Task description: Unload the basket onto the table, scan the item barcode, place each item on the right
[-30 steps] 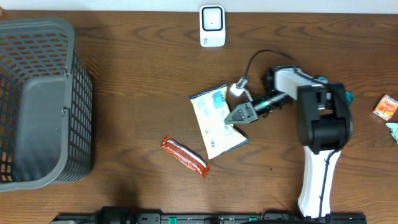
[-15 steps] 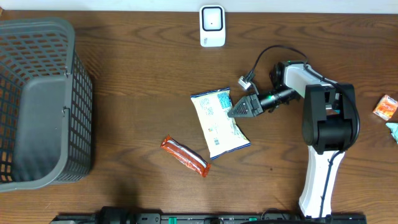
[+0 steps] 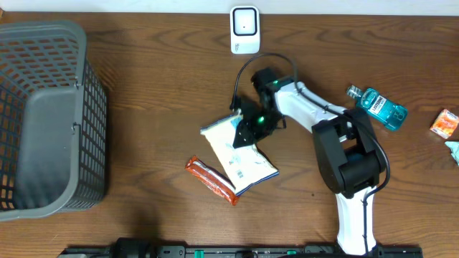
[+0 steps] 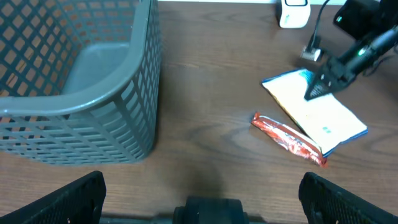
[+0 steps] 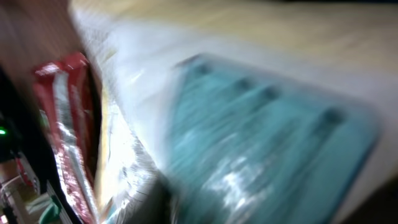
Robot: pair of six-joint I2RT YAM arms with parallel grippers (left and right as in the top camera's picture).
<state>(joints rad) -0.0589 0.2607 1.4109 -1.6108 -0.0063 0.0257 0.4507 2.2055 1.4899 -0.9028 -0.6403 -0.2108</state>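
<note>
**A:** From overhead, where is the item?
**B:** The snack packet lies flat mid-table, well apart from the scanner. The right gripper has its fingers drawn together on the packet's upper edge.
**A:** And the left wrist view?
**B:** The left gripper is spread wide and holds nothing. A red bar lies just beside the packet.
**A:** And the right wrist view?
**B:** It is blurred. The packet fills it.

Grey basket far left; mouthwash bottle (teal, lying flat) right; orange packet beyond.
</note>
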